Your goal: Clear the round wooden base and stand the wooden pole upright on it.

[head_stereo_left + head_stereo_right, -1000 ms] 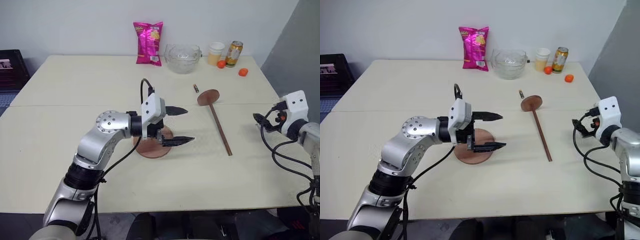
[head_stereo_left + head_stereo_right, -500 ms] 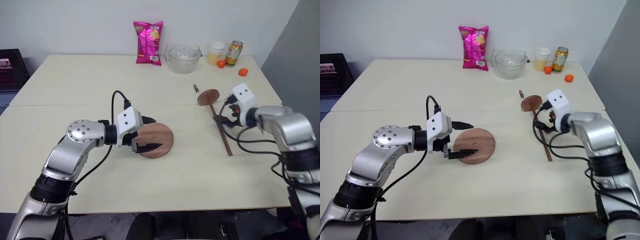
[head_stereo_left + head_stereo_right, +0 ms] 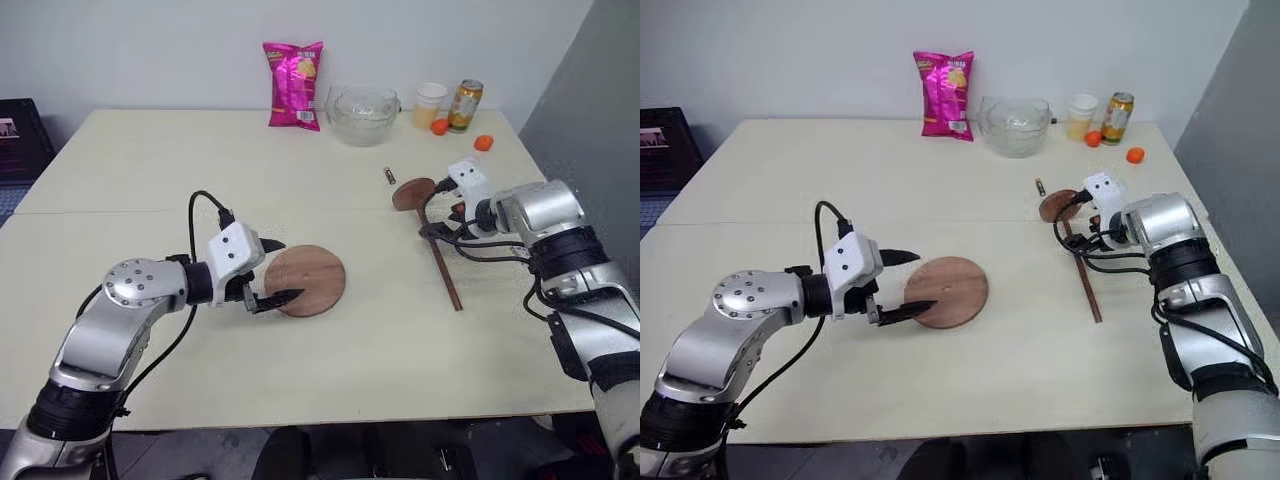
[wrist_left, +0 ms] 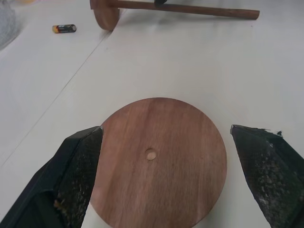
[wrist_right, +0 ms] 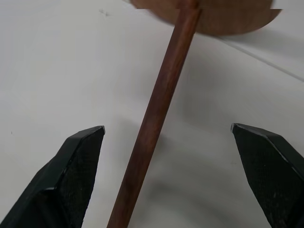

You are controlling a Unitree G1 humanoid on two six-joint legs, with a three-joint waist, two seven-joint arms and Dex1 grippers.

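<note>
The table [image 3: 150, 160] was large and pale, with a seam across its middle, and it stood against a plain white wall.

Over the last second the left arm had pulled back toward the robot's left. The base [image 3: 306, 280], which this arm partly covered before, now lay bare in the middle of the table, with nothing on it. The left gripper [image 3: 276, 272] was at its near-left edge with the fingers spread wide, holding nothing.

In the same time the right arm came in from the table's right edge. The right gripper [image 5: 171, 137] now hung over the pole [image 3: 441, 264], wide open, one finger on each side of the rod and not touching it. The pole lay flat, well to the right of the base. I judge the grasp of the pole as the next step.

Along the far edge stood a pink bag [image 3: 294, 84], a glass bowl [image 3: 362, 115], a cup [image 3: 431, 103] and a can [image 3: 465, 105]. A small battery [image 3: 390, 176] lay near the pole's disc.
</note>
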